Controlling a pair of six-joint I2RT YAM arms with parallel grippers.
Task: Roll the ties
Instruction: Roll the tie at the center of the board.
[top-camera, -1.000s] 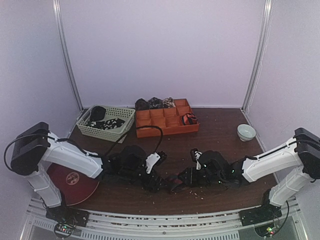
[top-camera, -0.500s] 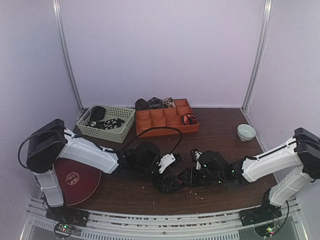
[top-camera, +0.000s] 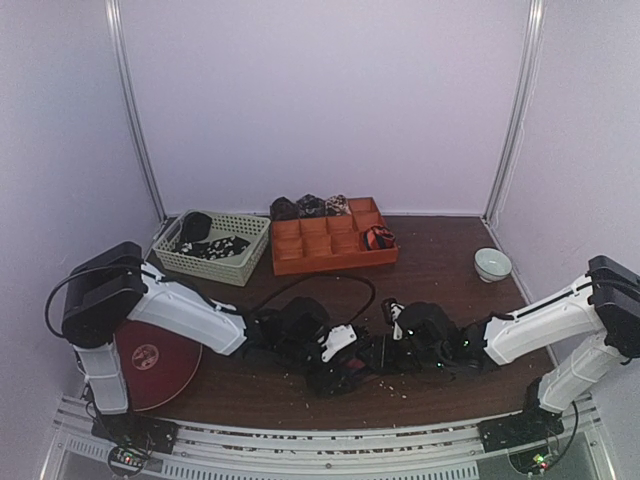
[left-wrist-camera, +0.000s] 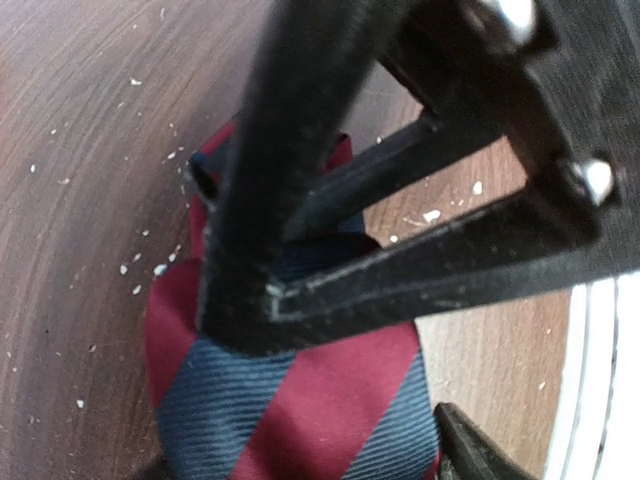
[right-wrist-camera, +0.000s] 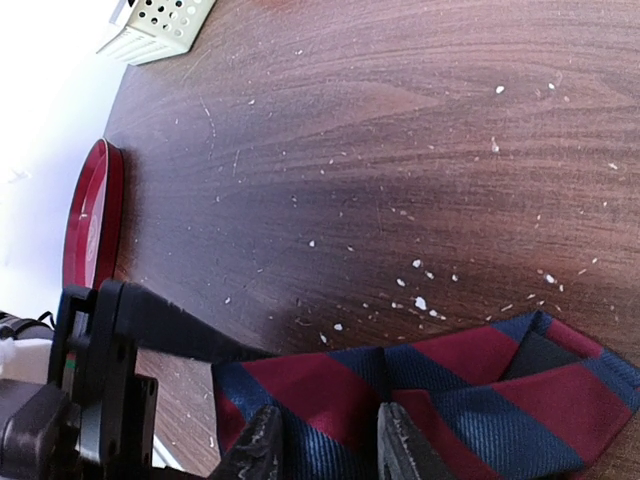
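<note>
A red-and-navy striped tie (top-camera: 352, 367) lies folded on the brown table near its front edge, between my two grippers. My right gripper (right-wrist-camera: 330, 445) is part open at the tie (right-wrist-camera: 420, 385), whose fabric runs between the two fingertips. The left gripper (left-wrist-camera: 300, 465) stands open and straddles the tie (left-wrist-camera: 300, 400); one finger (left-wrist-camera: 470, 450) sits at the tie's right edge. The right gripper's black frame crosses over the tie in the left wrist view. In the top view the left gripper (top-camera: 335, 366) and right gripper (top-camera: 376, 357) almost meet. More rolled ties (top-camera: 310, 207) sit in the tray's back row.
An orange compartmented tray (top-camera: 300, 262) at the back holds a red-and-black coil (top-camera: 378, 238). A pale green basket (top-camera: 175, 255) with dark ties stands back left. A red plate (top-camera: 150, 365) lies front left and a small bowl (top-camera: 492, 264) right. Pale crumbs dot the table.
My left arm has swung right until its gripper sits over the tie next to the right gripper. The right arm has stayed put with the tie.
</note>
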